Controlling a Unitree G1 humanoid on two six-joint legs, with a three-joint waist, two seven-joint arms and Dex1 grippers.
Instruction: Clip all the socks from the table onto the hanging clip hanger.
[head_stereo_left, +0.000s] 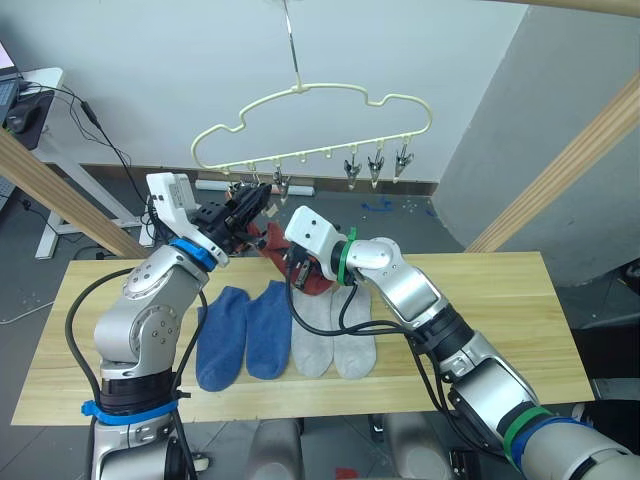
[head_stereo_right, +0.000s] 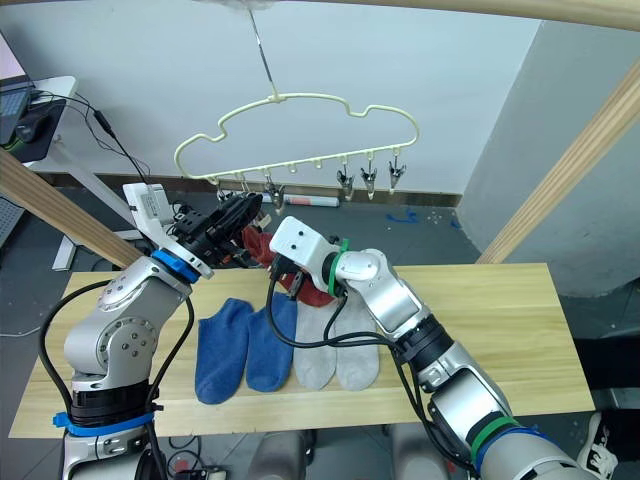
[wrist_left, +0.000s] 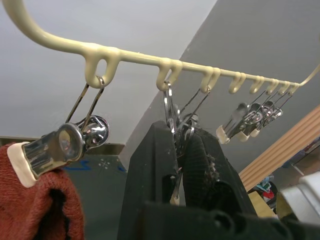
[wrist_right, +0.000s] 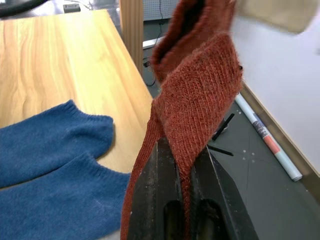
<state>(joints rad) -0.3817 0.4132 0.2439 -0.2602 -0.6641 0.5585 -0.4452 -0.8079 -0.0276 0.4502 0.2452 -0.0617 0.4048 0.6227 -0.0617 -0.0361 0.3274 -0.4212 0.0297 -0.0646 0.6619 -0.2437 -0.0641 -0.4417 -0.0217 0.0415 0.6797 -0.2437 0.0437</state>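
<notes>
The dark red sock (wrist_right: 192, 95) hangs pinched between the fingers of my right gripper (wrist_right: 186, 190), lifted above the far edge of the table (head_stereo_left: 480, 330) just below the left end of the clip hanger (head_stereo_left: 320, 110); its upper end sits by a silver clip (wrist_left: 60, 147) there, though I cannot tell whether that clip bites the fabric or merely touches it. My left gripper (wrist_left: 182, 165) is up at the same row, its fingers closed narrow around the next clip (wrist_left: 172, 120) along, apparently squeezing it. The risk I see is a mismatch: if I let go with my right before a clip has truly caught the knit, the sock drops back to the table or past its far edge onto the floor. The hanger swings freely from its hook (head_stereo_left: 291, 40), so any push from my left fingers could swing the row away from the sock and spoil the alignment. The clip could also slip out of my narrow grip and snap shut empty. Near me, two blue socks (head_stereo_left: 243, 335) and two light grey socks (head_stereo_left: 333, 345) lie flat side by side, waiting.
</notes>
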